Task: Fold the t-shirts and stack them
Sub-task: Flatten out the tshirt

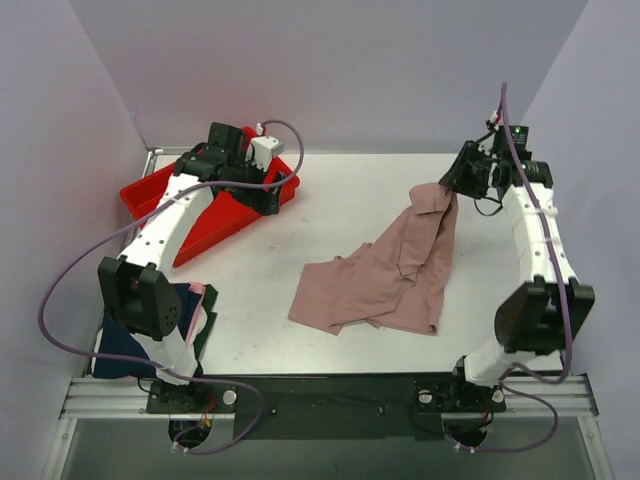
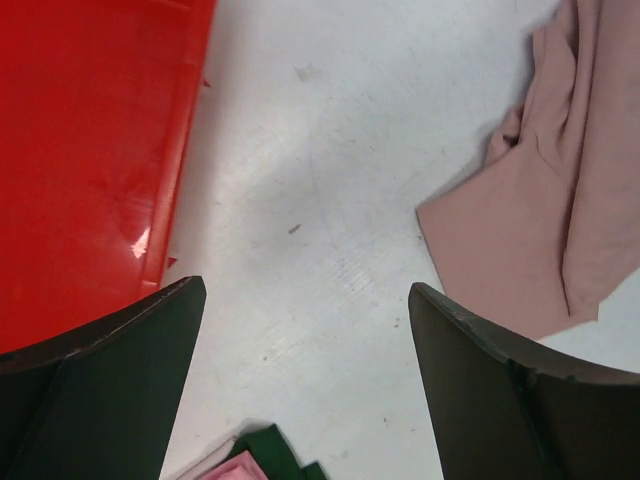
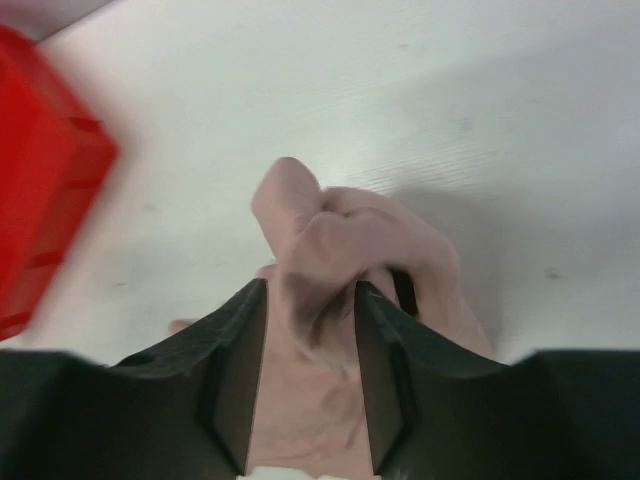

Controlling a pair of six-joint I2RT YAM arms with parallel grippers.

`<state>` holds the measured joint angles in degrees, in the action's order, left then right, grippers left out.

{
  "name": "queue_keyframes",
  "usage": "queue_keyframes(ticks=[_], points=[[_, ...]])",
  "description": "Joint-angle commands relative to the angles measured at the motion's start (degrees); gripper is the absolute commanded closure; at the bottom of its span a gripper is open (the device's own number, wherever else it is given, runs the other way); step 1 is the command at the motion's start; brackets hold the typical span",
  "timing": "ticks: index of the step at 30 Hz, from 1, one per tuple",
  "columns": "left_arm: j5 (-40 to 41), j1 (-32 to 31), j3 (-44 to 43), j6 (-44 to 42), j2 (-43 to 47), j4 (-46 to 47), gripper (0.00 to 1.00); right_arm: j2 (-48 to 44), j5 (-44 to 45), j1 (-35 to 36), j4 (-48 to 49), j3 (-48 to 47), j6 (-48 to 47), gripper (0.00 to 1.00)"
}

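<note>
Navy cloth comes first: the folded navy t-shirt (image 1: 120,352) lies at the front edge of the desk (image 1: 350,180), straight nearward of the red tray (image 1: 148,195), partly hidden under the left arm. Right of the tray and somewhat nearer, the dusty-pink t-shirt (image 1: 375,285) sprawls crumpled and unfolded. Its far corner rises to the right gripper (image 3: 310,300), whose jaws are opening and letting go of a bunched wad of the pink cloth, level with the tray but well to its right. Over the tray's right rim hangs the left gripper (image 2: 305,290), jaws spread wide and grasping nothing. The opening jaws are releasing a thick, rounded bunch, so I judge the cloth could slide out under the shirt's own weight. A one-sided lift may also twist the shirt.
</note>
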<state>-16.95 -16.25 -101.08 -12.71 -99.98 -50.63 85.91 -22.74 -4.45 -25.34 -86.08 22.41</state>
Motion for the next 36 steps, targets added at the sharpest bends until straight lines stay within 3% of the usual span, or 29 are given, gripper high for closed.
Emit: queue_keyframes(ticks=[1, 3, 7, 9, 11, 12, 16, 24, 28, 34, 36], points=[[-1.34, -2.38, 3.07, -0.65, 5.93, 2.91, 0.06, 12.07, 12.1, -1.62, -15.66, -15.14, -7.91, 0.46], [0.42, -2.91, 4.74, -1.17, 7.34, 3.17, 0.06, 12.97, 15.7, 1.52, -20.18, -16.49, -9.66, 0.34], [2.79, -2.91, 7.29, -1.26, 8.75, 4.13, 0.06, 2.44, 22.57, 15.64, -13.43, -1.66, -18.08, 0.28], [4.81, -2.82, 7.82, -1.18, 9.02, 5.01, 0.06, -2.92, 20.12, 23.73, -8.51, 6.96, -23.95, 0.28], [6.74, -2.56, 8.0, -1.18, 9.11, 5.45, 0.06, -7.67, 8.83, 32.36, -4.73, 14.78, -31.41, 0.29], [7.28, -2.47, 8.0, -1.09, 9.11, 5.72, 0.06, -8.47, 7.2, 36.92, -2.71, 19.24, -34.16, 0.3], [10.79, -1.42, 8.44, -1.09, 9.54, 6.51, 0.05, -6.9, 4.81, 48.01, -1.02, 24.38, -42.53, 0.31], [11.59, 0.6, 11.52, -0.91, 11.48, 7.48, 0.05, 7.51, 11.74, 56.47, -4.63, 21.49, -45.09, 0.35], [10.54, 1.22, 11.25, -0.83, 11.83, 7.13, 0.05, 12.26, 16.84, 56.83, -4.89, 20.52, -45.7, 0.35], [9.48, 1.48, 10.64, -0.91, 11.57, 6.51, 0.05, 16.04, 16.42, 58.14, -5.16, 20.25, -46.67, 0.38], [9.39, 1.75, 10.55, -1.0, 11.57, 6.34, 0.05, 18.05, 17.2, 58.94, -5.15, 20.87, -46.32, 0.46]])
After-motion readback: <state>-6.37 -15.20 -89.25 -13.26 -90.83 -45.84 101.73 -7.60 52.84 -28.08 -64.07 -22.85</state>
